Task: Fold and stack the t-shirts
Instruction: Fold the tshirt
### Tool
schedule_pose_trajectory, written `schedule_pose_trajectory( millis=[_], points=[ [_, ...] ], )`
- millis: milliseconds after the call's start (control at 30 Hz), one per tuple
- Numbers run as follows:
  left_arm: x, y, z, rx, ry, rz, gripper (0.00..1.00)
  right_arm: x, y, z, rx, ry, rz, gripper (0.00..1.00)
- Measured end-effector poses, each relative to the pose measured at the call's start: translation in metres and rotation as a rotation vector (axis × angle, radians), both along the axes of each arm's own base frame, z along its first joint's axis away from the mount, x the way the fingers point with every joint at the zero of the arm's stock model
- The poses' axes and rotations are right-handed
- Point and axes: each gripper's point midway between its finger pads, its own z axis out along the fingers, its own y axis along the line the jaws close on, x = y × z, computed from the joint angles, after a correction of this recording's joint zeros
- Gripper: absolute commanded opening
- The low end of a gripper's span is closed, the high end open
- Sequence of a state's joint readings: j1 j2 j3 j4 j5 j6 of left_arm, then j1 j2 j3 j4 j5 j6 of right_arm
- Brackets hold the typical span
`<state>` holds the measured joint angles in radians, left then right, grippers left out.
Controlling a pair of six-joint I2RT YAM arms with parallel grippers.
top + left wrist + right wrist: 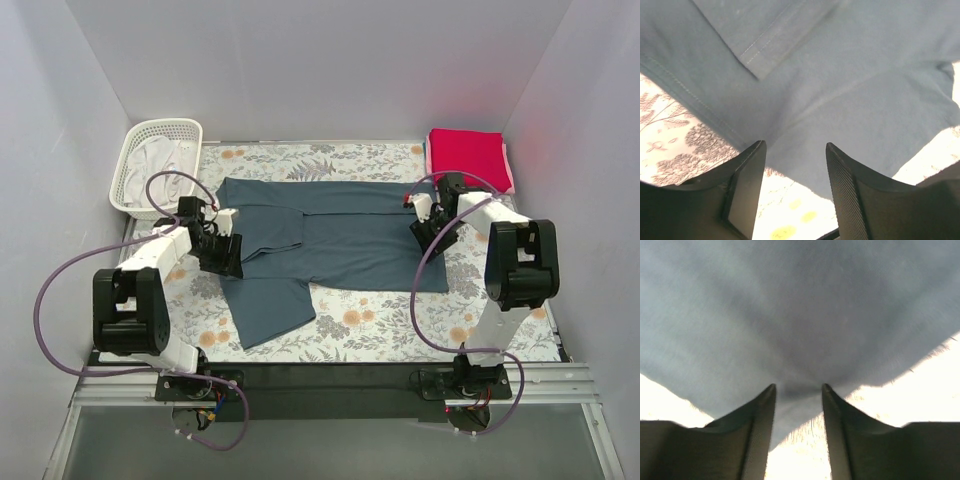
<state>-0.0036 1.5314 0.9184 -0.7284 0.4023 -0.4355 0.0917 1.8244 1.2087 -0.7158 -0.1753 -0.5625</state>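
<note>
The dark slate blue t-shirt (345, 240) lies spread flat on the floral cloth, with one sleeve (272, 225) folded onto its body and the other sleeve (265, 312) stretching toward the front. My left gripper (226, 255) is open at the shirt's left edge; the left wrist view shows the shirt's edge (840, 100) just ahead of the left gripper (795, 145). My right gripper (420, 226) is open at the shirt's right edge, its tips just above puckered cloth (790, 315), as the right wrist view of the gripper (798, 387) shows. The folded crimson red t-shirt (467, 155) lies on the pale pink one (510, 172) at the back right.
A white lattice basket (137, 150) holding white cloth stands at the back left corner. The grey-and-orange floral cloth (400, 325) covers the table. White walls close in the left, back and right sides.
</note>
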Motion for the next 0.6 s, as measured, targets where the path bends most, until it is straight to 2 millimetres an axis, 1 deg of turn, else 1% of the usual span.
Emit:
schedule_pose_trajectory(
  millis=[33, 67, 100, 200, 267, 300, 367, 433, 533, 600],
  points=[
    [0.001, 0.0, 0.007, -0.001, -0.021, -0.018, 0.57, -0.001, 0.0, 0.007, 0.004, -0.016, 0.012, 0.55],
    [0.002, 0.0, 0.015, 0.0, -0.048, -0.041, 0.58, -0.001, 0.0, 0.012, 0.007, -0.027, 0.017, 0.56],
    [0.002, -0.001, 0.023, -0.005, -0.073, -0.066, 0.59, -0.002, 0.0, 0.021, 0.013, -0.053, 0.028, 0.56],
    [-0.001, -0.002, 0.041, -0.003, -0.15, -0.169, 0.57, -0.004, 0.002, 0.053, 0.023, -0.141, 0.064, 0.56],
    [-0.01, -0.003, 0.046, -0.003, -0.164, -0.244, 0.57, -0.01, 0.006, 0.072, 0.024, -0.207, 0.107, 0.54],
    [-0.017, -0.004, 0.046, -0.006, -0.163, -0.291, 0.57, -0.016, 0.009, 0.076, 0.023, -0.222, 0.131, 0.52],
    [-0.03, -0.005, 0.045, -0.017, -0.162, -0.367, 0.57, -0.031, 0.013, 0.073, 0.013, -0.221, 0.177, 0.5],
    [-0.044, -0.009, 0.042, -0.014, -0.167, -0.434, 0.57, -0.05, 0.015, 0.059, -0.006, -0.171, 0.22, 0.49],
    [-0.071, -0.022, 0.033, 0.012, -0.176, -0.555, 0.57, -0.078, 0.013, 0.034, -0.039, -0.081, 0.261, 0.49],
    [-0.086, -0.028, 0.027, 0.021, -0.168, -0.61, 0.56, -0.087, 0.008, 0.025, -0.062, -0.049, 0.275, 0.49]
  ],
)
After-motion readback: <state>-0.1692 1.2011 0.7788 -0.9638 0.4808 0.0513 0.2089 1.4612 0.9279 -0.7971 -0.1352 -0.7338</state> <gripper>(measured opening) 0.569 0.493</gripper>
